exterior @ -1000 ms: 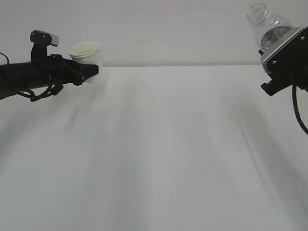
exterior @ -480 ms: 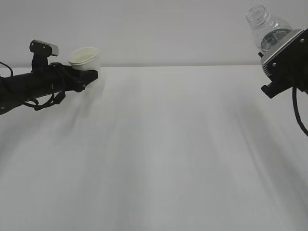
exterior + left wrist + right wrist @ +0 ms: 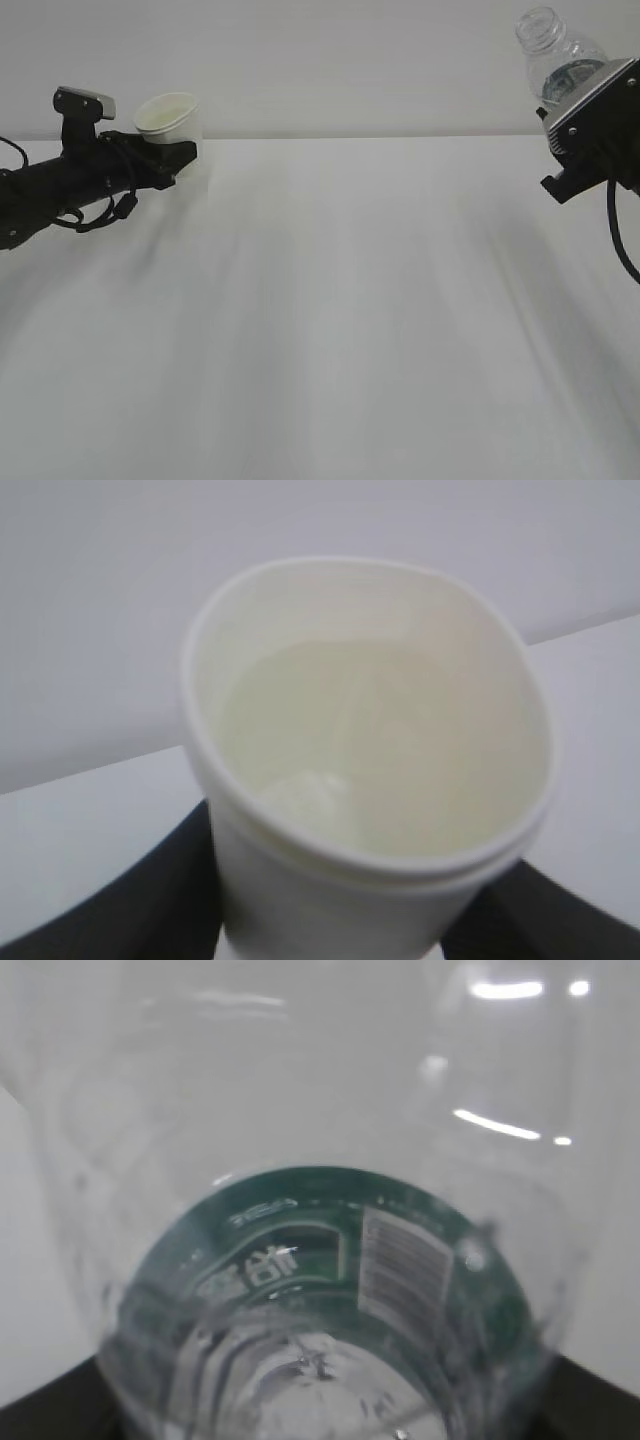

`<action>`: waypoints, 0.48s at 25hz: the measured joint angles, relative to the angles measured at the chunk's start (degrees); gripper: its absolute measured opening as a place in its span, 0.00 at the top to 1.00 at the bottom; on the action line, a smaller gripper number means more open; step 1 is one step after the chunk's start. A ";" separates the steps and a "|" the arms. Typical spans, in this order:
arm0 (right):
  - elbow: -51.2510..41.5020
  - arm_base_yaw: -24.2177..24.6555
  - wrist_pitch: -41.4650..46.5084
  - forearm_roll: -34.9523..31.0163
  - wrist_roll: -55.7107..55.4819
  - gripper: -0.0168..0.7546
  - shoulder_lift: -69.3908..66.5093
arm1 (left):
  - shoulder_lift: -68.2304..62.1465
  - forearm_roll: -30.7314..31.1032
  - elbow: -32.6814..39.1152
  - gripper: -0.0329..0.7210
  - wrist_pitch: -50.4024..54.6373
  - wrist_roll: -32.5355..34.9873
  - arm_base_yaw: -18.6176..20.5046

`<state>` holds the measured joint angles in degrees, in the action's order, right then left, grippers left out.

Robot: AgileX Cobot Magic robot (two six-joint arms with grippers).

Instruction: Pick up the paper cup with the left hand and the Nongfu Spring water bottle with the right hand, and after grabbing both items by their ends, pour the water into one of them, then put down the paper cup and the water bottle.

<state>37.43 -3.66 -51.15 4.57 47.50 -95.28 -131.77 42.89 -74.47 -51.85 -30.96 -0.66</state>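
- The left hand point(image 3: 165, 160) reaches in from the left edge of the exterior view, arm nearly level and above the table point(image 3: 330, 320); its two dark fingers point(image 3: 150, 900) are pressed against the lower sides of the paper cup point(image 3: 172, 130), one on each flank, so it is pinching the cup low down; a small grey-white box point(image 3: 85, 100) sits on top of the arm and black cables point(image 3: 95, 215) loop beneath it.
- The paper cup is held clear of the table, its mouth up and leaning a little to the left; in the left wrist view its rolled rim point(image 3: 370, 865) is squeezed slightly out of round and the cream inside point(image 3: 380, 740) fills most of the picture; whether there is liquid in it I cannot tell.
- The right hand point(image 3: 590, 110) hangs at the upper right edge, grey plate point(image 3: 585, 95) facing up and left, black cable point(image 3: 620, 240) trailing down; it is clamped on the lower part of the Nongfu Spring water bottle point(image 3: 555, 50), whose base is hidden behind the plate.
- The bottle is high off the table, open neck pointing up and tilted left; the right wrist view shows its green label point(image 3: 330, 1250) and ribbed clear wall point(image 3: 250, 1080) up close.
- Cup and bottle are well apart, at opposite sides of the white table.
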 joint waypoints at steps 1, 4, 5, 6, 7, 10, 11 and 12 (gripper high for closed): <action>0.00 0.00 0.00 0.00 0.00 0.37 0.00 | -0.13 -1.77 0.96 0.40 -1.07 1.17 0.00; 0.00 0.00 0.00 0.00 0.00 0.37 0.00 | -0.45 -7.60 4.84 0.40 -4.37 6.40 0.00; 0.00 0.00 0.00 0.00 0.00 0.37 0.00 | -0.43 -9.68 6.25 0.40 -5.47 8.31 0.00; 0.00 0.00 0.00 0.00 0.00 0.37 0.00 | -0.43 -11.27 7.63 0.40 -6.87 10.03 0.00; 0.00 0.00 0.00 0.00 -0.13 0.37 0.00 | -0.43 -12.98 8.63 0.40 -8.08 11.40 0.00; 0.00 0.00 0.00 0.00 -0.61 0.37 0.00 | -0.43 -16.98 11.15 0.40 -10.05 13.70 0.00; 0.00 0.00 0.00 0.00 -0.86 0.37 0.00 | -0.43 -18.49 12.01 0.40 -10.57 14.49 0.00; 0.00 0.00 0.00 0.00 -0.99 0.37 0.00 | -0.43 -20.38 12.90 0.40 -11.01 15.30 0.00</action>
<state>37.43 -3.66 -51.15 4.57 46.51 -95.28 -132.20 22.51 -61.57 -62.85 -15.66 -0.66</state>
